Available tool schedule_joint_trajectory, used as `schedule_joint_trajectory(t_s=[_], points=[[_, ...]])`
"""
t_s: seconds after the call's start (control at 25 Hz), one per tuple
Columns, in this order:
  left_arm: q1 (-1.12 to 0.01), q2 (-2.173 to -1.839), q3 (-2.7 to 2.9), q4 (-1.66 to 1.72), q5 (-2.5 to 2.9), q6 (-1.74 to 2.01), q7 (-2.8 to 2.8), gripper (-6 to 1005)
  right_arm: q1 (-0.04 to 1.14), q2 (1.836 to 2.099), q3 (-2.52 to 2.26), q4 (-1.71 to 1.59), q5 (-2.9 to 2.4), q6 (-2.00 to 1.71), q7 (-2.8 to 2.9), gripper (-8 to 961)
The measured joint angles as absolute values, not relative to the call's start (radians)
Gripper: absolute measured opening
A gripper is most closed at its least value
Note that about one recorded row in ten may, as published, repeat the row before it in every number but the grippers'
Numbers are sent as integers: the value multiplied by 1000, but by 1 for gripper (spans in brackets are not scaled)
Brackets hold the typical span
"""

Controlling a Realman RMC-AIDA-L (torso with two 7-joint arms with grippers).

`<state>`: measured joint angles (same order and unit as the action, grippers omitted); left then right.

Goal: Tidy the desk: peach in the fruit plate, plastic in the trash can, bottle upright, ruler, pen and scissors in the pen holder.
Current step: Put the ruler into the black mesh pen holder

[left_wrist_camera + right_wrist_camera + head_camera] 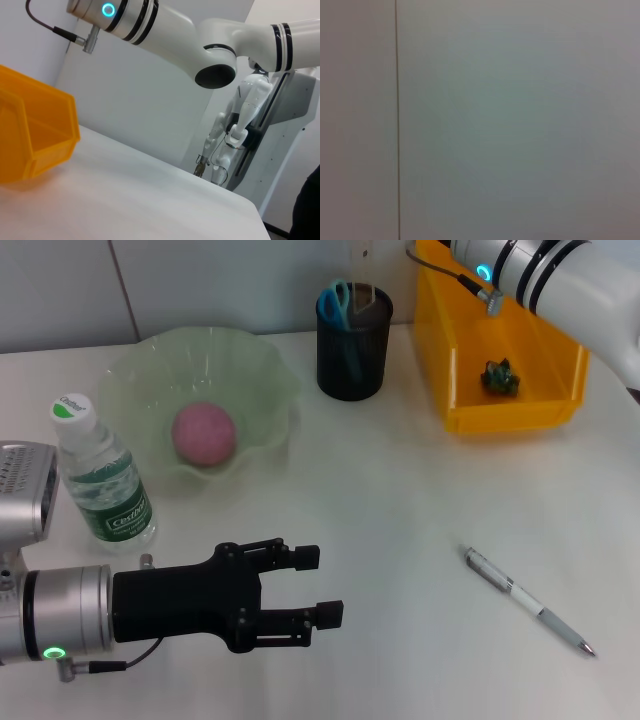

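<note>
Hovering low over the table (400, 500), the left gripper (320, 586) has its fingers spread wide, well left of the pen (528, 601); the right arm (560, 280) is raised above the yellow bin (470, 390).

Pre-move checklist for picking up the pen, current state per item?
1. Pen lies free on the table, nothing touching it: ok.
2. Left gripper open and empty, low over the table left of the pen: ok.
3. Pen holder upright with scissors inside, room for the pen: cannot tell.
4. Right arm raised over the yellow bin, out of the way; its gripper is out of view: ok.
5. Bottle upright and peach in the plate: ok.
</note>
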<state>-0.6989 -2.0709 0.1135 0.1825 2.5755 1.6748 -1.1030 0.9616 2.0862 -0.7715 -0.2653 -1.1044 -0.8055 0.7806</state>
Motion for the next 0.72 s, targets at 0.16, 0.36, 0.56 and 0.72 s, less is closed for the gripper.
schedule_joint_trajectory(t_s=[0.16,0.36,0.56,0.72], points=[[-699,-2071,113,182,2575,1675,-1103,807,962,2087,-766,-259,-1104,-805,773,449],[-699,-2071,114,183,2576,1675,-1103,807,962,2088,-764,-258,-1104,-805,772,454],[-699,-2071,115,183,2576,1675,-1103,807,964,2088,-770,-257,-1104,-801,772,459],[-700,-2071,115,183,2576,1679,-1103,807,970,2088,-772,-251,-1104,-796,771,462]])
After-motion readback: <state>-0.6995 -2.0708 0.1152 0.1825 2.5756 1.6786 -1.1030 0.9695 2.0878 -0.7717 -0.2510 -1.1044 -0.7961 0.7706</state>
